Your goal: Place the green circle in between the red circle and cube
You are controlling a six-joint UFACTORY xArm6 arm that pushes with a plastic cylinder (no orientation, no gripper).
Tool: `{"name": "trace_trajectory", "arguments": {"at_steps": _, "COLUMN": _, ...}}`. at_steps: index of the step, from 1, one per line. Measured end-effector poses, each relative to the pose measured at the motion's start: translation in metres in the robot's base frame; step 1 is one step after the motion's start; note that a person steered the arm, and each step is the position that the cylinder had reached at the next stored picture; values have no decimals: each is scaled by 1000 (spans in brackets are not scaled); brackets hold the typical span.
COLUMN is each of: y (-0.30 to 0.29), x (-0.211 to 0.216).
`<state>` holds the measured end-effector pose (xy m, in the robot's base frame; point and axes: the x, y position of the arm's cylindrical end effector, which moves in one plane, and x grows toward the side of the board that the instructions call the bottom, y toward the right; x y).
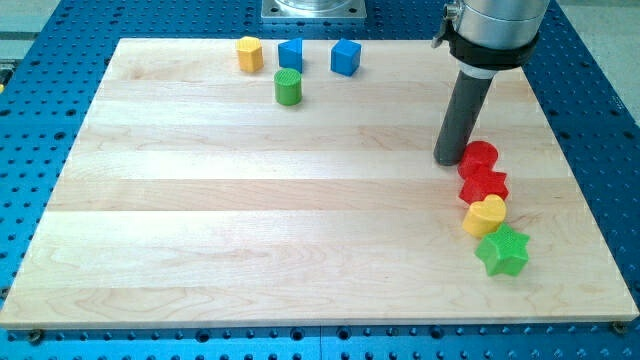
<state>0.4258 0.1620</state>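
My tip [448,160] sits at the view's right, on the wooden board [250,220], touching or just beside the left side of the red circle [480,157]. No pincer on this rig, just the dark rod [464,115], so nothing is gripped.

The green circle [288,87] is well apart from me, up near the view's top edge, left of centre. Around it: blue block [291,54] just above it, prob. a triangle; blue cube [346,57] up-right of it; yellow block [250,53], looks hexagonal, up-left. All 3 sit close to the board's top edge, little room behind them.

Right side is a tight column running down from the red circle: red star-ish block [484,185] touching it below, then a yellow block [486,215], shape hard to tell, then a green star [503,250] at the bottom. They appear to touch each other in a chain, fairly near the board's right edge.

Middle, left & bottom of the board are wide open, so lots of room betw. the green circle and the red one. Blue perforated table [40,100] surrounds the board.
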Motion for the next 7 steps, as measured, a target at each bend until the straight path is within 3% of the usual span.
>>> {"name": "trace_trajectory", "arguments": {"at_steps": 1, "y": 1, "x": -4}}
{"name": "trace_trajectory", "arguments": {"at_steps": 2, "y": -63, "x": -29}}
{"name": "trace_trajectory", "arguments": {"at_steps": 3, "y": -226, "x": 19}}
{"name": "trace_trajectory", "arguments": {"at_steps": 4, "y": -316, "x": -31}}
{"name": "trace_trajectory", "arguments": {"at_steps": 5, "y": -298, "x": -105}}
{"name": "trace_trajectory", "arguments": {"at_steps": 7, "y": -162, "x": -117}}
